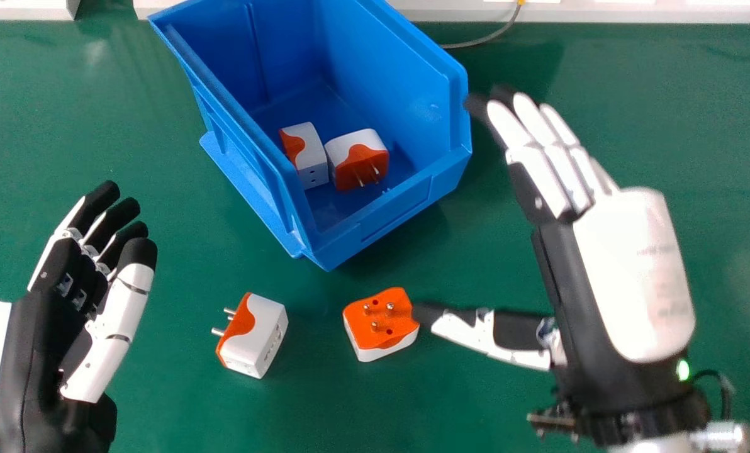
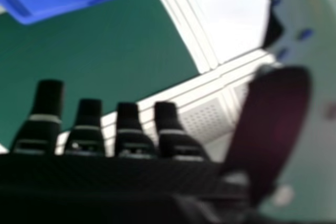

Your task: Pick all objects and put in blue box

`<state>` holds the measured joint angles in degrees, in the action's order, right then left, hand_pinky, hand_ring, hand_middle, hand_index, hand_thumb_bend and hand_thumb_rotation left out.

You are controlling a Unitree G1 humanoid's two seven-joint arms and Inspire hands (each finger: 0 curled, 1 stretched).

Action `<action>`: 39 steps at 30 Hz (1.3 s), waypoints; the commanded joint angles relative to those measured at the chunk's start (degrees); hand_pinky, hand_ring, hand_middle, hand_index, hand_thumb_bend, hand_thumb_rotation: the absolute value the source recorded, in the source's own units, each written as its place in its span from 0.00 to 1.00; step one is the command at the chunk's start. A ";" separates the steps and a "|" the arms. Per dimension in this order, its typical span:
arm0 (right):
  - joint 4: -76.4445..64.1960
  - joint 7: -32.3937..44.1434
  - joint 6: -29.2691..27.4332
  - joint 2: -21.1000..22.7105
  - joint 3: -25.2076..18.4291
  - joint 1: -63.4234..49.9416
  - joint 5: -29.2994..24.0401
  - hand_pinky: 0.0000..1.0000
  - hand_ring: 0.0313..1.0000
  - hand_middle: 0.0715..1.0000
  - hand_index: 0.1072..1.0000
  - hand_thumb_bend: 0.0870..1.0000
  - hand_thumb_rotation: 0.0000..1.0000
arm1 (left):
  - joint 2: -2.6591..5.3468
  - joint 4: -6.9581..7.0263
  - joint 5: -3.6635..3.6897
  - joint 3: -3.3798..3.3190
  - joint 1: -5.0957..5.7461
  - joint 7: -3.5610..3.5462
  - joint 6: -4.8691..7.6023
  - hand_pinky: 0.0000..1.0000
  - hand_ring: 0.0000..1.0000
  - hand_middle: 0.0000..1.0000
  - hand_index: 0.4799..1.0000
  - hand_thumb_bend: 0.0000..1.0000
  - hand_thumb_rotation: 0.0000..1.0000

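Two white-and-orange plastic adapters (image 1: pixel 357 154) are in the blue plastic box (image 1: pixel 387 220), a third adapter (image 1: pixel 255 340) and a fourth adapter (image 1: pixel 378 321) on the green surface (image 1: pixel 161 415). Left hand (image 1: pixel 41 352) and right hand (image 1: pixel 633 270) are released, the latter's thumb beside the fourth; picking this seems the step, so the open right hand should first move down to it

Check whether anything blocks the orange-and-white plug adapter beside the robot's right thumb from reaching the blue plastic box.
Nothing visible lies between the adapter and the box; only the box's front wall would likely need clearing.
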<state>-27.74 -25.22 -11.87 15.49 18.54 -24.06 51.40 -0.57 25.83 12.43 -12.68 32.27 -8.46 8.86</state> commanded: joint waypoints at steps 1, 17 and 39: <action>0.68 -2.54 -2.34 -1.02 -0.16 -1.77 -1.51 0.62 0.77 0.81 0.78 0.71 0.32 | 0.03 -0.77 0.79 -0.09 -0.23 -0.54 2.33 0.84 0.86 0.86 0.72 0.43 0.40; 9.15 -2.87 -2.76 -6.17 3.36 -3.72 -0.32 0.51 0.65 0.69 0.67 0.84 0.33 | 0.78 -2.53 -1.25 1.15 0.14 0.83 3.99 0.79 0.82 0.83 0.68 0.38 0.33; 21.68 3.15 8.03 -7.65 8.95 7.21 3.96 0.53 0.63 0.66 0.63 0.88 0.36 | -0.78 -3.55 -0.48 0.64 -2.19 0.21 3.54 0.79 0.83 0.85 0.71 0.36 0.31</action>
<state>-6.35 -22.12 -4.35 8.41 27.21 -18.23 54.82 -0.96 21.21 11.80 -11.81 30.48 -8.46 12.33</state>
